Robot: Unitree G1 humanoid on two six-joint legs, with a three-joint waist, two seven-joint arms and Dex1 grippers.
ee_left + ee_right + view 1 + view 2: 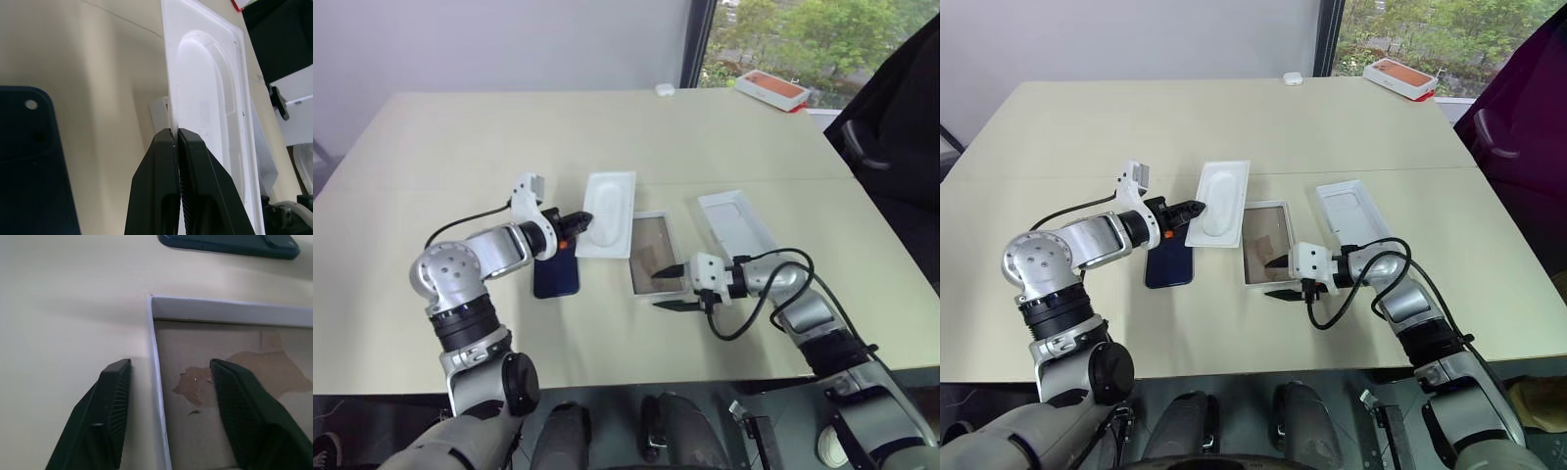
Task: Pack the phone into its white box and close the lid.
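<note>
Landmark is the white box (655, 253), an open tray near the middle of the beige table (450, 137), tan floor scuffed and bare — nothing in it. Just left of the box is a thin white insert (608, 213) with an oval recess, held up above the table, its far end reaching further back than the box. Left of the insert, well clear of the box, the phone (557, 272) lies flat on the table, dark blue, partly under the left arm. Right of the box, apart from it, the lid (736, 224) lies with its white inner face up. Far behind the box to the right, at the table's back corner, sits a flat orange-topped box (771, 88), and a small white object (665, 89) at the back edge. Left gripper (584, 218) has its jaws pinched together on the insert's near-left edge, seen clearly in the left wrist view. Right gripper (673, 286) is at the box's near end, jaws spread about halfway and gripping nothing — one finger (105, 416) outside the box's wall over the table, the other over the tan floor, so they straddle the wall.
</note>
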